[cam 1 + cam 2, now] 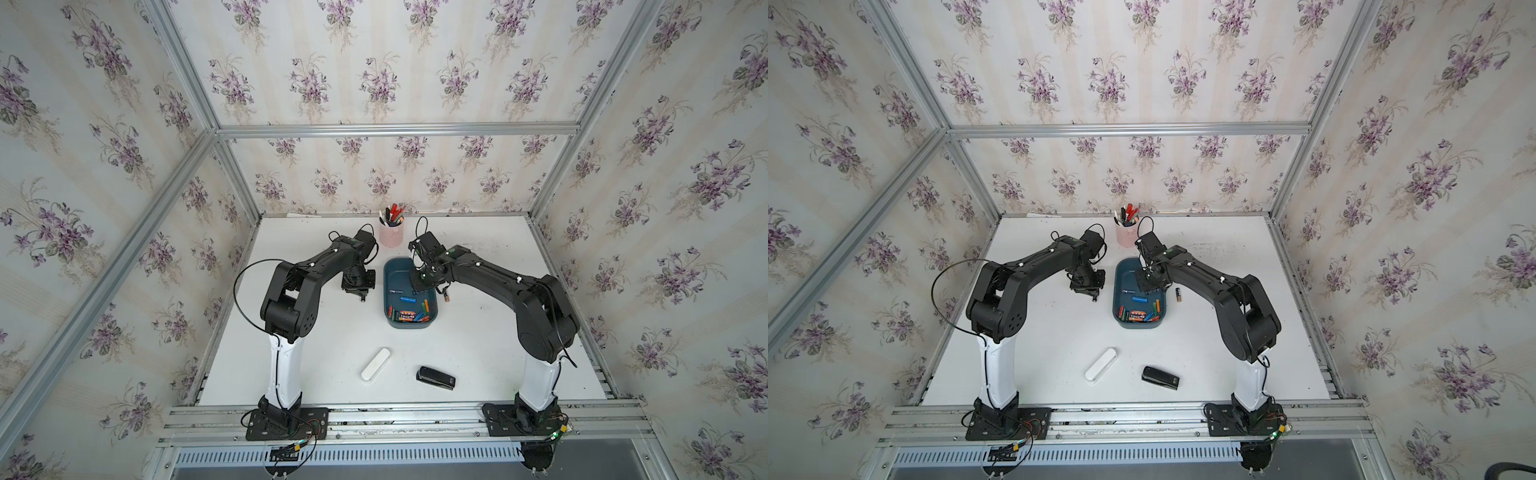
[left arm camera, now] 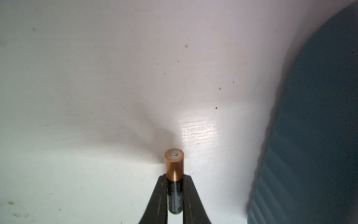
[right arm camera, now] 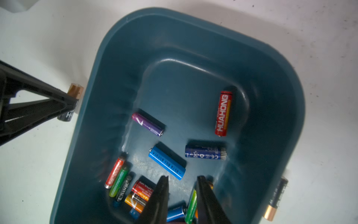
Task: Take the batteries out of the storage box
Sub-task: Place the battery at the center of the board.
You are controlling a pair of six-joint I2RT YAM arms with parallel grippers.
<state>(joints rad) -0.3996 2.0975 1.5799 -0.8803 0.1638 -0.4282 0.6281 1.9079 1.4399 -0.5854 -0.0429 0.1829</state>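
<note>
The dark teal storage box (image 1: pixel 409 327) (image 1: pixel 1137 324) stands mid-table. Several batteries (image 1: pixel 409 316) lie in it, most of them at its near end; a blue one (image 3: pixel 167 164), a purple one (image 3: pixel 148 124) and a red one (image 3: pixel 223 113) lie apart. My left gripper (image 2: pixel 175 175) (image 1: pixel 362 296) is shut on a copper-and-black battery (image 2: pixel 174 164) (image 3: pixel 76 90), low over the table just left of the box. Over the box's inside hangs my right gripper (image 3: pixel 182 178), open, with nothing between its fingers. Another copper-and-black battery (image 1: pixel 446 296) (image 3: pixel 276 199) lies on the table right of the box.
A pink pen cup (image 1: pixel 391 235) stands behind the box, between the two wrists. A white oblong case (image 1: pixel 375 364) and a black stapler-like object (image 1: pixel 435 378) lie nearer the front edge. Metal rails frame the white table (image 1: pixel 498 332).
</note>
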